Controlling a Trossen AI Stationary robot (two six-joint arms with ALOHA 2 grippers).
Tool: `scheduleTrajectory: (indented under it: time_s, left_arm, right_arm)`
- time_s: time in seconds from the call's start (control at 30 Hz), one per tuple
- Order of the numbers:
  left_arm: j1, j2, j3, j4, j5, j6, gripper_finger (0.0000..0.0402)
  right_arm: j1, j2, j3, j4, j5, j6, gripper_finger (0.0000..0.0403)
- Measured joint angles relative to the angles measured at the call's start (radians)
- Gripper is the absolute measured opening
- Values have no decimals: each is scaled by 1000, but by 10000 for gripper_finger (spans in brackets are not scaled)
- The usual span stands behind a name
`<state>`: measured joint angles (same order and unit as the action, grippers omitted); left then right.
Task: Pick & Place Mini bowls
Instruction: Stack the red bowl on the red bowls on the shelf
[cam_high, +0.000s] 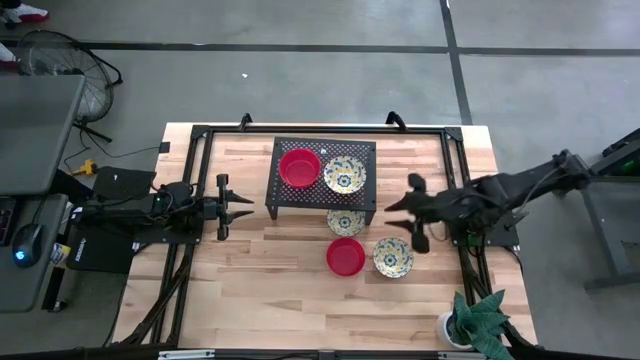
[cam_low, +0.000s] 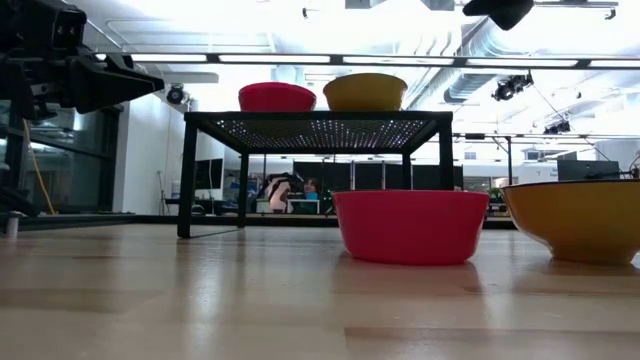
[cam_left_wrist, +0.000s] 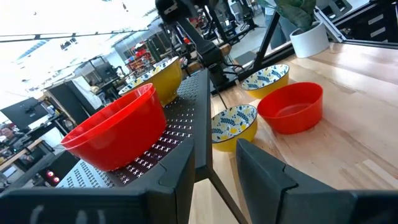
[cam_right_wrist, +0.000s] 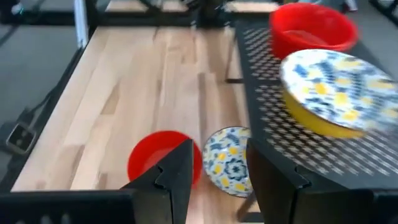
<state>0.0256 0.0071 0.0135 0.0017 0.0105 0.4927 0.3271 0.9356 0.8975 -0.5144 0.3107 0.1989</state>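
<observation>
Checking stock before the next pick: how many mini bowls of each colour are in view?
Red bowls: 2, one on the black mesh rack, one on the table.
Floral-patterned bowls: 3, one on the rack, one partly under it, one on the table.
Total: 5

Pale wood surface (cam_high: 260, 280), planked, smooth with a soft sheen that catches the ceiling lights in the low view. The rack (cam_high: 322, 175) is black perforated metal, matt, on thin metal legs. Red bowl (cam_left_wrist: 115, 134) up there looks like glossy plastic, very smooth; the red bowl on the wood (cam_high: 345, 256) shines the same. Patterned bowls (cam_high: 393, 257) are glazed-looking, glossy yellow outside. Left claw (cam_left_wrist: 214, 180) and right claw (cam_right_wrist: 214, 180) show matt dark plastic fingers.
</observation>
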Motion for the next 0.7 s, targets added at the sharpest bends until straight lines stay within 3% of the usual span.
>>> scheduleTrajectory:
  time_s: [0.4,0.7]
  left_arm:
    - [0,0,0,0,0,0,113]
    - [0,0,0,0,0,0,113]
  right_arm:
    - [56,371,263,-165,-135,-64,138]
    - [76,627,391,-185,-250,-140,138]
